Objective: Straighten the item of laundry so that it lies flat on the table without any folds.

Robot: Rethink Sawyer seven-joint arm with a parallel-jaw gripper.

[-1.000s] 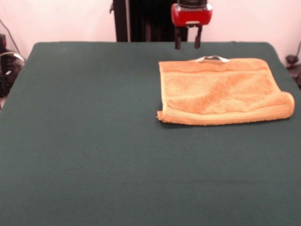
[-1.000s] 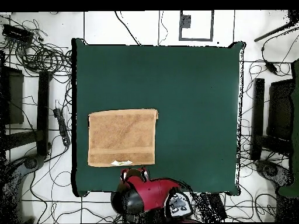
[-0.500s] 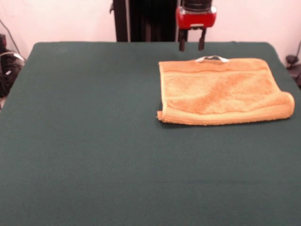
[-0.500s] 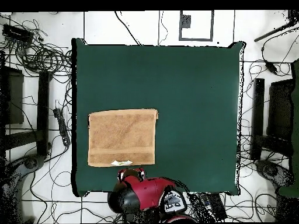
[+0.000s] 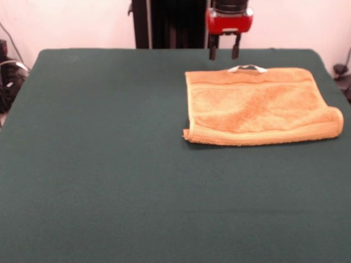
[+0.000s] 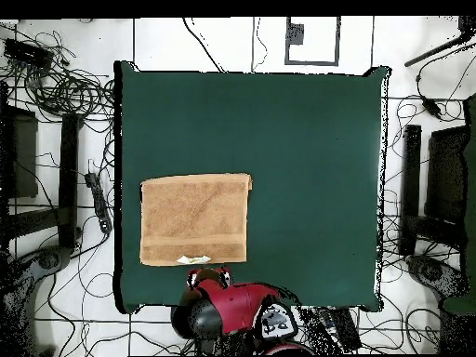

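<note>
One towel on green table, near edge curled; arm cut off, jaws parted, empty.

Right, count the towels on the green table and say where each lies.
1. The towel lies on the table, at the right in the front view, just in front of the gripper. Nothing seems to hide another.

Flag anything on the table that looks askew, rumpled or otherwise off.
Only small things. The towel lies nearly flat and square to the table, but its front edge is rolled up into a thick lip, most at the front view's right corner. Its white tag pokes out at the far edge. The gripper hangs open above, touching nothing.
</note>
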